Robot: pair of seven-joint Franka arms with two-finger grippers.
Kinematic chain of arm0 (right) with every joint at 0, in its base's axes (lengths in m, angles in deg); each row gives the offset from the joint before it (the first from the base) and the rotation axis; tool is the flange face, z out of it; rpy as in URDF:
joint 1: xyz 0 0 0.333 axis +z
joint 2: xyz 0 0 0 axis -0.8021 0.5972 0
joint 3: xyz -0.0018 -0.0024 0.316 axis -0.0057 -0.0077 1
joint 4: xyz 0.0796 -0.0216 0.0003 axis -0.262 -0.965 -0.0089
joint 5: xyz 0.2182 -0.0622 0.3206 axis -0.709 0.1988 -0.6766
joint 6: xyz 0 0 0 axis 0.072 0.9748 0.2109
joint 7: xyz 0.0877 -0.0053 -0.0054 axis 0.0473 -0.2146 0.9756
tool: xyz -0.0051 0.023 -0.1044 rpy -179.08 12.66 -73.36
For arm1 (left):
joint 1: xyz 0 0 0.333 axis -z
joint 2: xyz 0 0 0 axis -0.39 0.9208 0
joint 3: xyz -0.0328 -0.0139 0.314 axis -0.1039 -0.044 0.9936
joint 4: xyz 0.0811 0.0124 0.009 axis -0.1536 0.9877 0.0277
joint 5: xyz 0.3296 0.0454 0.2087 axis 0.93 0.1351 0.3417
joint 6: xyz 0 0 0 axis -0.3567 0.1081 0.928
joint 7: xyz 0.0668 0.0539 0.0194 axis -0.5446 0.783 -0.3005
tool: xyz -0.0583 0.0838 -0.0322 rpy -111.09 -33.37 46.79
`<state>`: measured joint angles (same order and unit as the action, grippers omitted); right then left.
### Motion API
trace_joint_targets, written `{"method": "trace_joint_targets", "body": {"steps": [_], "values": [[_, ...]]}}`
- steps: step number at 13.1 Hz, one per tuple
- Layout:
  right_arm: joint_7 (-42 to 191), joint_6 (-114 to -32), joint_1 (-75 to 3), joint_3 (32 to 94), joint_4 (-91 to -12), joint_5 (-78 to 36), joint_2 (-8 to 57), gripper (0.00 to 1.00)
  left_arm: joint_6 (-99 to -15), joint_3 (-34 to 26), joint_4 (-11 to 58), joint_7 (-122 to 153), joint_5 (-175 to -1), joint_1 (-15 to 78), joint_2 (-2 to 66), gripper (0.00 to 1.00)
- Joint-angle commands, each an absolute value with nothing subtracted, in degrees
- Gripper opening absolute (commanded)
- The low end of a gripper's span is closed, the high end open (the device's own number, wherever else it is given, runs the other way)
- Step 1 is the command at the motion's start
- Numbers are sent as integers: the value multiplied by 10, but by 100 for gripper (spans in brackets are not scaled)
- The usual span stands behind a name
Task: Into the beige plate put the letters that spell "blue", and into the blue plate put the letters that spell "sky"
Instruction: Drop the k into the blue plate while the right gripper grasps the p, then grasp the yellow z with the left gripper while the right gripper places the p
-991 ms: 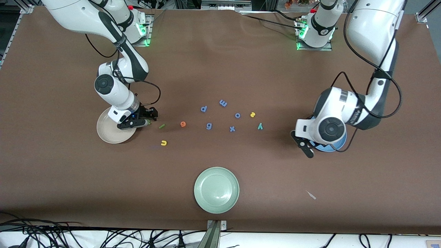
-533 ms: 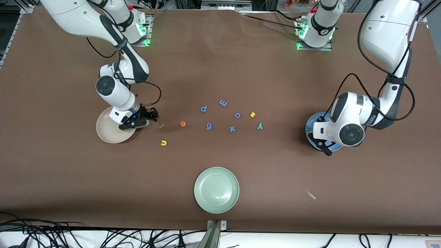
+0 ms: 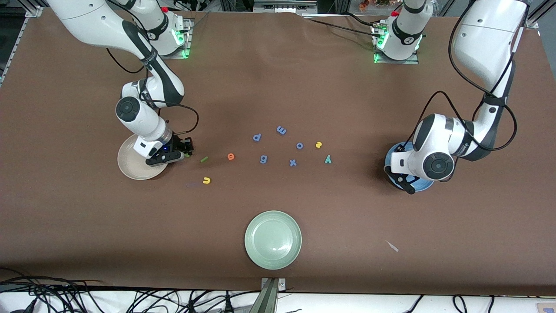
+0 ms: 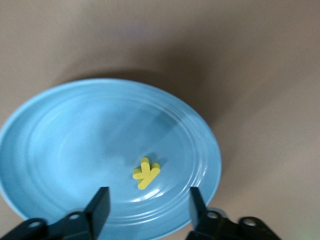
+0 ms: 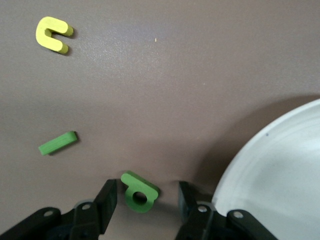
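My left gripper [image 4: 148, 207] hangs open just over the blue plate [image 4: 75, 150]. The yellow k [image 4: 146, 173] lies loose in that plate, clear of both fingers. The left arm hides much of the blue plate [image 3: 420, 186] in the front view. My right gripper [image 5: 145, 200] is open, low beside the beige plate [image 5: 280, 170], with the green b [image 5: 139, 192] on the table between its fingers, untouched. The green l [image 3: 204, 159], orange e [image 3: 231, 156] and yellow u [image 3: 206, 180] lie close by. The yellow s [image 3: 318, 144] and teal y [image 3: 328, 159] lie mid-table.
Blue letters p [image 3: 256, 137], m [image 3: 281, 129], o [image 3: 299, 145], g [image 3: 263, 159] and x [image 3: 293, 162] are scattered mid-table. A pale green plate [image 3: 273, 239] sits near the front camera's edge. A small white scrap [image 3: 392, 246] lies toward the left arm's end.
The left arm swung over the blue plate and its gripper opened, leaving the k in the plate. The right gripper shifted slightly toward the beige plate and its fingers narrowed round the b.
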<state>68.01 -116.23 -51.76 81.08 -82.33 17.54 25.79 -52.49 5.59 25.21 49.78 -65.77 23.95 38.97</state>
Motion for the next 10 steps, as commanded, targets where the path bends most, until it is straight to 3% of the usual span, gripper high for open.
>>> {"method": "trace_joint_targets", "body": {"steps": [1,3,8,10], "values": [[677,-1176,-523,814,-831,183,264,53,-493,29,259,443,-683,237,339,100],[677,-1175,-523,815,-831,184,263,42,-480,-1,260,355,-703,241,327,100],[679,-1170,-522,816,-831,185,257,30,-488,-114,260,62,-703,248,332,100],[680,-1159,-523,816,-831,185,247,25,-507,-123,259,-8,-703,276,342,100]]}}
